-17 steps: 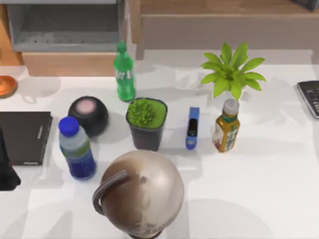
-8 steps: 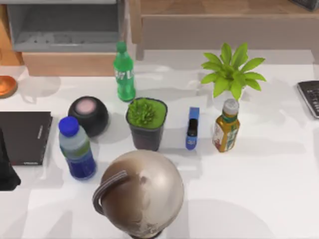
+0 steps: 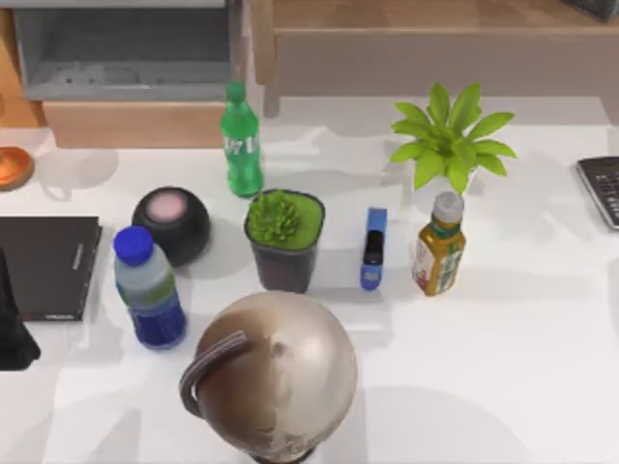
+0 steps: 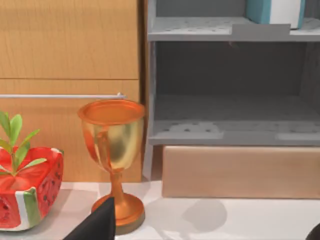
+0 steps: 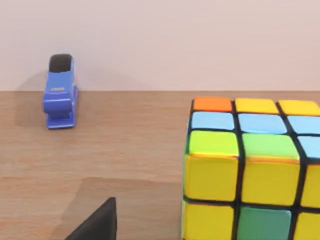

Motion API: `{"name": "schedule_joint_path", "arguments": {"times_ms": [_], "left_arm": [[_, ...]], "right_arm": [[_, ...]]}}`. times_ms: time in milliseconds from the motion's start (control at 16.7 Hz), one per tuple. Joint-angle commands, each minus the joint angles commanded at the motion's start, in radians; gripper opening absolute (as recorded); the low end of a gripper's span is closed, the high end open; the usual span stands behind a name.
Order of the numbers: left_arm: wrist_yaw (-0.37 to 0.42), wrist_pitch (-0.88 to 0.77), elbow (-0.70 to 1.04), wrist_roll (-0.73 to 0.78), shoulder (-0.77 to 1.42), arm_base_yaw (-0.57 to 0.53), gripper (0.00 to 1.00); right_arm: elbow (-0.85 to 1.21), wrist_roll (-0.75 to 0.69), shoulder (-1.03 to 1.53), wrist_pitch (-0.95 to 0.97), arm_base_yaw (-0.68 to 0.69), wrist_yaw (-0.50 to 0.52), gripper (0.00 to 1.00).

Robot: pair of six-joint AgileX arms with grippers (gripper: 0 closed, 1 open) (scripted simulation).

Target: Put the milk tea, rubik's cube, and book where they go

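White tabletop, seen from above, unchanged over the past second: nothing has shifted and neither arm has closed on anything. At the far left edge the left arm (image 3: 12, 329) sits low beside a thin black book (image 3: 44, 266). The left gripper (image 4: 95, 229) faces an orange goblet (image 4: 112, 150) and a grey shelf unit (image 4: 225, 132). Whether it is open or closed cannot be told. The milk tea, a teal-and-white carton, stands on the upper shelf, apparently already put away.

Moving right along the table: a blue-capped water bottle (image 3: 150, 290), a round black speaker (image 3: 172, 222), a green soda bottle (image 3: 240, 140), a potted succulent (image 3: 283, 237) and a large globe (image 3: 271, 377) near the front edge. Next comes a blue stapler (image 3: 373, 248), and just right of it an amber glass bottle, upright in front of a leafy plant (image 3: 450, 140), touched by nothing.

The right gripper (image 5: 97, 225) hangs over a wooden surface, close beside the rubik's cube (image 5: 250, 170), which rests there against a pale wall. Its state cannot be told either, but it is not touching the cube.

With the scene at a standstill, cube and milk tea look placed. The book appears to be the item left, and the left arm is beside it.
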Motion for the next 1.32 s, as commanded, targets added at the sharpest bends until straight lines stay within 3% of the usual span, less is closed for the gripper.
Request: {"name": "schedule_joint_path", "arguments": {"times_ms": [420, 1080, 1320], "left_arm": [[0.0, 0.0, 0.0, 0.0, 0.0, 0.0, 1.0], [0.0, 0.0, 0.0, 0.0, 0.0, 0.0, 1.0], [0.0, 0.0, 0.0, 0.0, 0.0, 0.0, 1.0]], "right_arm": [[-0.397, -0.005, -0.414, -0.022, 0.051, 0.045, 1.0], [-1.334, -0.012, -1.418, -0.059, 0.137, 0.122, 1.0], [-1.578, -0.014, -1.664, -0.074, 0.173, 0.153, 1.0]]}}
